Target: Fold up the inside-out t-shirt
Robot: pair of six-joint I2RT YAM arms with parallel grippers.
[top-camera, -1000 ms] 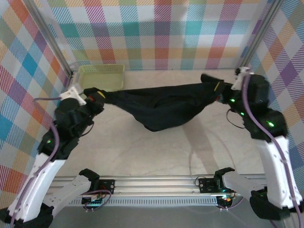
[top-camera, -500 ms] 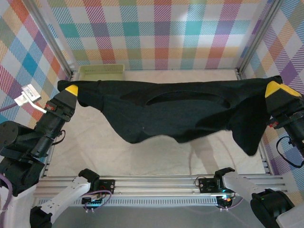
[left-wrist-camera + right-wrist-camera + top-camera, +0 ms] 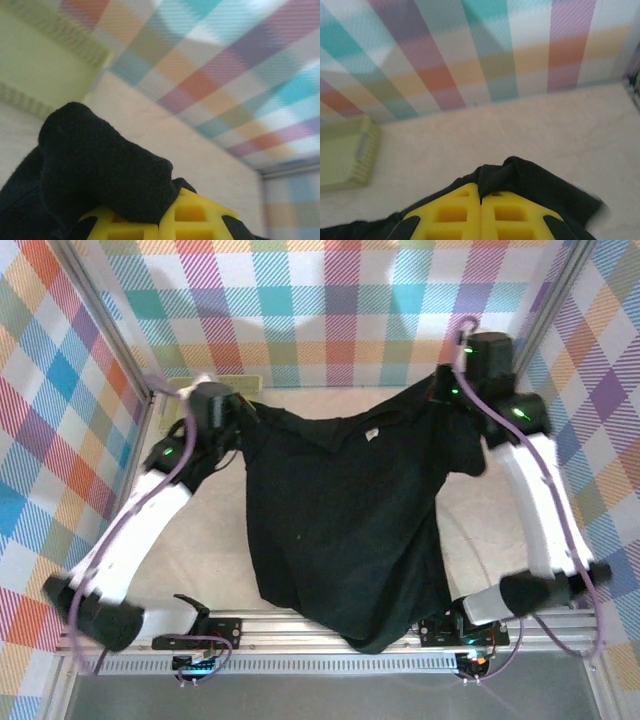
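Hanging limp, soft black t-shirt (image 3: 340,530), fuzzy folds

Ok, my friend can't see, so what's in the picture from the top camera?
A black t-shirt stretches from the far end of a pale table to the front rail. At the far end, the left end effector and right end effector each pinch one far corner of it. Bright checked walls stand around.

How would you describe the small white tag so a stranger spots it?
Find the large black cloth t-shirt covering the middle of the pale table. At its far end, by the neckline, sits the small white tag, bright against the dark cloth.
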